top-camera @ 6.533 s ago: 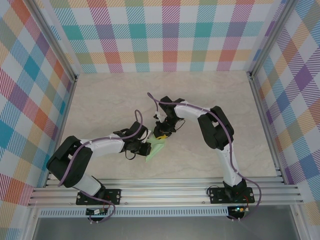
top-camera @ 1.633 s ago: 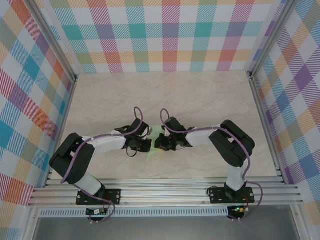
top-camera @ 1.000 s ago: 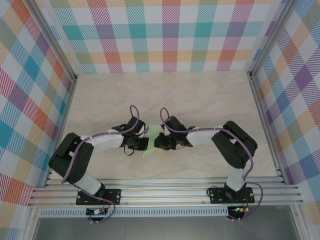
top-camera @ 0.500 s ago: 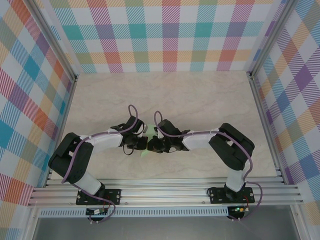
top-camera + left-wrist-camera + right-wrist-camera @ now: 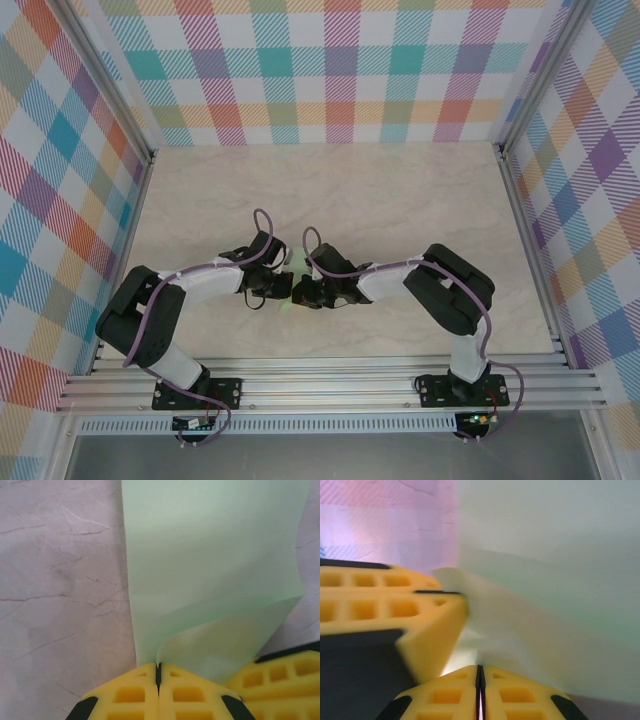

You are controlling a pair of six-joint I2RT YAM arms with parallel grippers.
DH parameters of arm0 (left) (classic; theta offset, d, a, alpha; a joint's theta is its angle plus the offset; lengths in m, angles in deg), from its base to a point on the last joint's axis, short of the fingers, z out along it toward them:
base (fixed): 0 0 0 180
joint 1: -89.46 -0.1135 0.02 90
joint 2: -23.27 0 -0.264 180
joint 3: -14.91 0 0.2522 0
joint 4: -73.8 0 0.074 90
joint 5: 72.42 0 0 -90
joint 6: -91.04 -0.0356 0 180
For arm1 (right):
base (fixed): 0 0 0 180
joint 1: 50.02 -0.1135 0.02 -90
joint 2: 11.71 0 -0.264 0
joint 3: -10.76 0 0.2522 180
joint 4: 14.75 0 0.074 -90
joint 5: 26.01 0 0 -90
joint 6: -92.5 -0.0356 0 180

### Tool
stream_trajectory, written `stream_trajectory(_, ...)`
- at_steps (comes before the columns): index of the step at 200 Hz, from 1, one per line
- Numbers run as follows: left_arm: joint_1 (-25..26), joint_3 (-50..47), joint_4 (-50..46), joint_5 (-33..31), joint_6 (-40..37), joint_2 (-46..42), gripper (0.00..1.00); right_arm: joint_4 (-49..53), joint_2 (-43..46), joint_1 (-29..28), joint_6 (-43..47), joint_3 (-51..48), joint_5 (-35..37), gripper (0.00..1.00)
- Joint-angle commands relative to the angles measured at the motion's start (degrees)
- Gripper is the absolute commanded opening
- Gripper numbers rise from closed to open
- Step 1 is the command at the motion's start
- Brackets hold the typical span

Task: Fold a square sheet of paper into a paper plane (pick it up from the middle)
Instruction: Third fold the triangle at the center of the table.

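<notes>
The square sheet of paper (image 5: pixel 297 261) is pale green, folded, and held between the two grippers near the table's middle, so the top view shows just slivers of it. In the left wrist view the paper (image 5: pixel 210 570) runs away from my left gripper (image 5: pixel 158 669), which is shut on its curled near edge. The right gripper's yellow finger (image 5: pixel 287 672) presses in from the lower right. In the right wrist view my right gripper (image 5: pixel 480 671) is nearly shut where a fold of the paper (image 5: pixel 555 580) meets it, with a left finger (image 5: pixel 385 610) close by. From above, the left gripper (image 5: pixel 287 290) and right gripper (image 5: pixel 302 292) almost touch.
The pale marbled tabletop (image 5: pixel 400 200) stretches behind and to both sides of the arms. Checkered walls close it in, with aluminium posts at the back corners and rails (image 5: pixel 330 385) along the near edge where the arm bases sit.
The right gripper has slid left until it nearly touches the left gripper, and both have drifted slightly left. More of the paper is now hidden between them.
</notes>
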Motion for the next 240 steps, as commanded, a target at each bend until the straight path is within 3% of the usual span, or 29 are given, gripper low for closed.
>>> stream_trajectory(1, -0.4, -1.2, -1.7, 0.4, 0.1, -1.6, 0.03, 4.1, -1.0, -0.3, 1.0, 0.5, 4.0, 0.12)
stream_trajectory(90, -0.4, -2.2, -1.0, 3.8, 1.3, -2.9, 0.04, 9.6, 9.0, 3.1, 4.0, 0.5, 5.5, 0.14)
stream_trajectory(154, -0.4, -2.6, -0.5, 3.9, 2.5, -3.9, 0.05, 10.9, 2.1, 4.3, 4.3, 5.3, 2.9, 0.16)
stream_trajectory(198, -0.4, -1.5, -1.7, 2.1, 1.0, -3.7, 0.08, 16.7, 0.3, 4.2, 5.4, 6.3, 6.8, 0.15)
stream_trajectory(240, -0.4, -0.4, -2.6, 2.4, 0.8, -3.9, 0.37, 19.9, 0.0, 4.2, 6.1, 7.2, 9.5, 0.15)
